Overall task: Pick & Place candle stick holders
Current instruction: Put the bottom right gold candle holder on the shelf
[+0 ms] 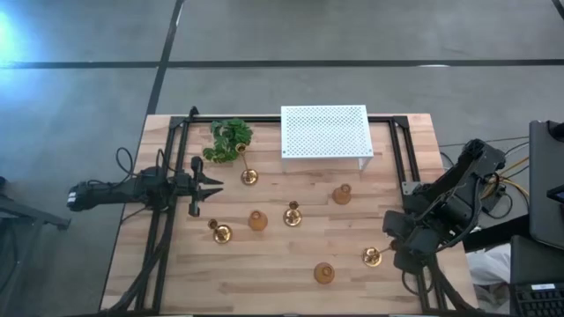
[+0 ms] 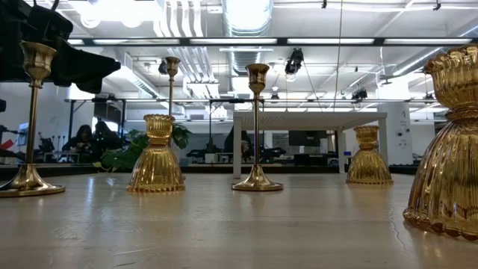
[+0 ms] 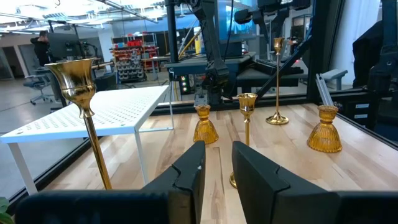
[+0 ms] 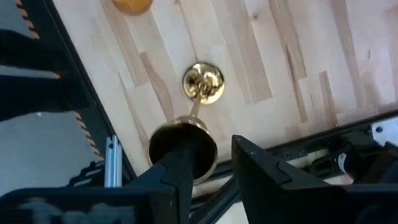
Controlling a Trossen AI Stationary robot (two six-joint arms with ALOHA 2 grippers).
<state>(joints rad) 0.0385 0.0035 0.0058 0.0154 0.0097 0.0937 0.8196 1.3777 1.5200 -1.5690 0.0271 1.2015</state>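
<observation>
Seven candle stick holders (image 1: pixel 292 214) stand scattered over the wooden surface (image 1: pixel 264 273), none lifted, so the work looks barely begun. The right gripper (image 4: pixel 208 168) hovers above one stemmed holder (image 1: pixel 372 256), fingers apart; the left gripper (image 1: pixel 211 186) waits, fingers apart.

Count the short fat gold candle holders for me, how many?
3: one just in front of the white box, one mid-table, one near the front edge. None looks hidden.

squat holder (image 2: pixel 447 142) cropped (right edge), people blurred
</observation>
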